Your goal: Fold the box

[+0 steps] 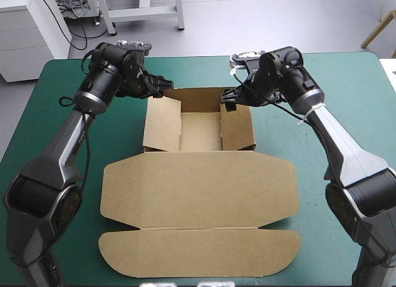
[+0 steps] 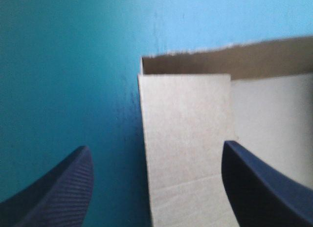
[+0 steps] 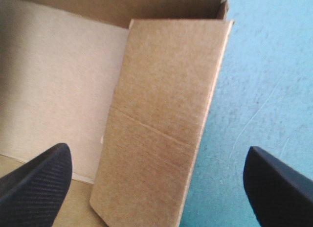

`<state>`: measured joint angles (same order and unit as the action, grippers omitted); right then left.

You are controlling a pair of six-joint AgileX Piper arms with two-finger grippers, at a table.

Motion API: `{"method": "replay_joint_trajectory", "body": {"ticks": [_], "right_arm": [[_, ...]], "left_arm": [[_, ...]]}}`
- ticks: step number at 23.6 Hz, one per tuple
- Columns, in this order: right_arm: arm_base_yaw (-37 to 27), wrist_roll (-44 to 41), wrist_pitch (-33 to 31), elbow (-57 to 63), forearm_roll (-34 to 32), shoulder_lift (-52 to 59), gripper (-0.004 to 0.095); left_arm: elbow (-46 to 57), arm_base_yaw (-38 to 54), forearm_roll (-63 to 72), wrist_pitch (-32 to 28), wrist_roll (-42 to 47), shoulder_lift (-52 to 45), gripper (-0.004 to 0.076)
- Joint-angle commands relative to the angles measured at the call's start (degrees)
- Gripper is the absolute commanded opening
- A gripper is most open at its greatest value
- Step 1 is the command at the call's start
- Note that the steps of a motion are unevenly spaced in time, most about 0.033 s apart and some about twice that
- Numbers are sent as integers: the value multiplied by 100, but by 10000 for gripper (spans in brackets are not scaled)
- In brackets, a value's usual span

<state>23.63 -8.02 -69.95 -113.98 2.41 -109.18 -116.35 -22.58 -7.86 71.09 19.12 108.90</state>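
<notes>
Standing mid-table on the teal-green cover (image 1: 346, 114), the brown box (image 1: 199, 133) is a half-made tray with its walls raised and its lid (image 1: 199, 191) lying flat toward the near edge. At the tray's far corners hover the left gripper (image 1: 162, 84) and the right gripper (image 1: 229, 100), both wide open and holding nothing, each straddling a side flap (image 3: 156, 114). Judgement: the board is light, stiff across its panels, yields only at the creases, and is liable to skid. Pinch a flap's free edge and steady the opposite wall.
</notes>
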Motion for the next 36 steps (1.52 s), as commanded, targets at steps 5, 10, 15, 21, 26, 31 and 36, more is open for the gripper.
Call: {"method": "replay_joint_trajectory", "body": {"ticks": [5, 10, 15, 21, 26, 31, 36], "right_arm": [[-2, -157, 98, -156, -176, 1403, 874], [-2, -226, 98, 303, -134, 1901, 874], [-2, -241, 110, 963, -120, 2144, 874], [-2, -283, 300, 1250, -132, 1796, 874], [-2, -295, 593, 1250, -52, 1150, 874], [-2, -295, 808, 1227, -65, 540, 874], [-2, -295, 842, 1218, -65, 227, 874]], "left_arm": [[-1067, -16, -62, 315, -744, -1058, 524], [-691, -16, -23, 315, -906, -1819, 483], [334, -16, -23, 315, -1072, -2931, 140], [2256, -16, -346, 315, -1316, -4594, -5], [3744, -16, -82, 305, -1269, -6140, -8], [4514, -16, -82, 305, -1269, -7190, -10], [4953, -16, -46, 294, -1269, -7624, -10]]}}
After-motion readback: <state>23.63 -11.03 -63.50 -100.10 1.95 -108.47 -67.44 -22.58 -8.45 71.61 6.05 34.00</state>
